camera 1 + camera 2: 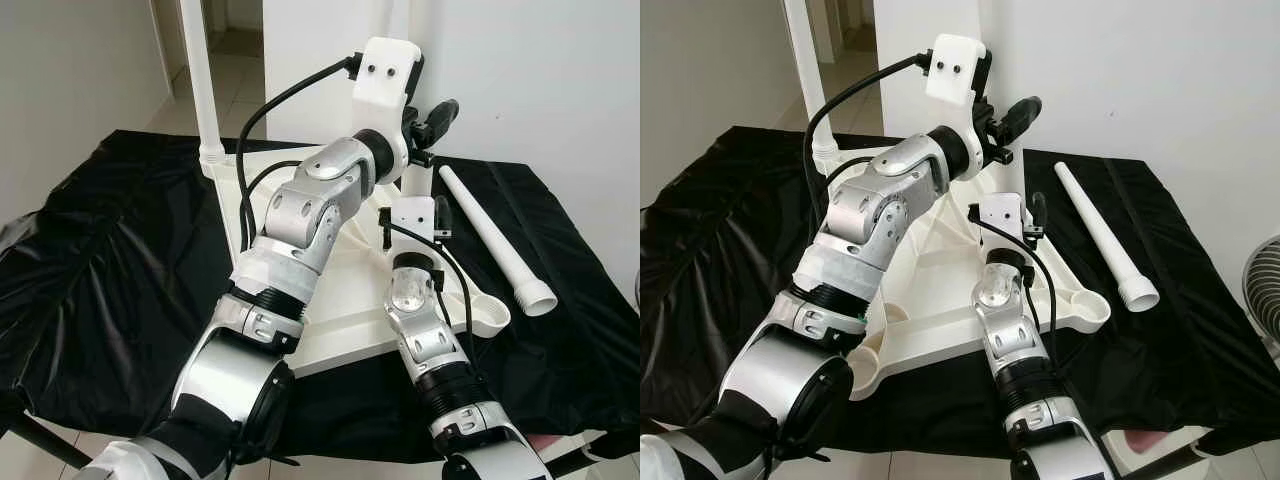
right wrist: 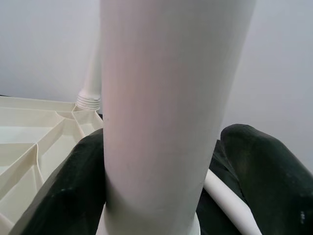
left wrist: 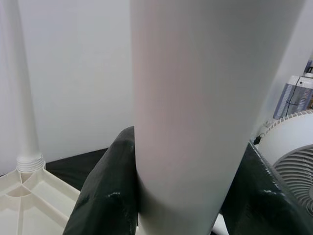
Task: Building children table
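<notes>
The white table top [image 1: 345, 300] lies upside down on a black cloth. At its far right corner a white leg [image 1: 416, 182] stands upright. My left gripper [image 1: 432, 125] is shut on this leg higher up; in the left wrist view its black fingers [image 3: 105, 196] press both sides of the leg [image 3: 190, 98]. My right gripper [image 1: 428, 215] is open around the same leg low down, just above the socket, with a gap between its right finger and the leg [image 2: 166, 98]. A second leg [image 1: 205, 80] stands screwed in at the far left corner. A loose leg [image 1: 495, 240] lies on the cloth to the right.
The black cloth [image 1: 100, 270] covers the whole work surface and drapes over its edges. A white wall rises close behind. A fan [image 1: 1265, 290] stands off the right edge. Black cables loop over my left arm [image 1: 300, 220].
</notes>
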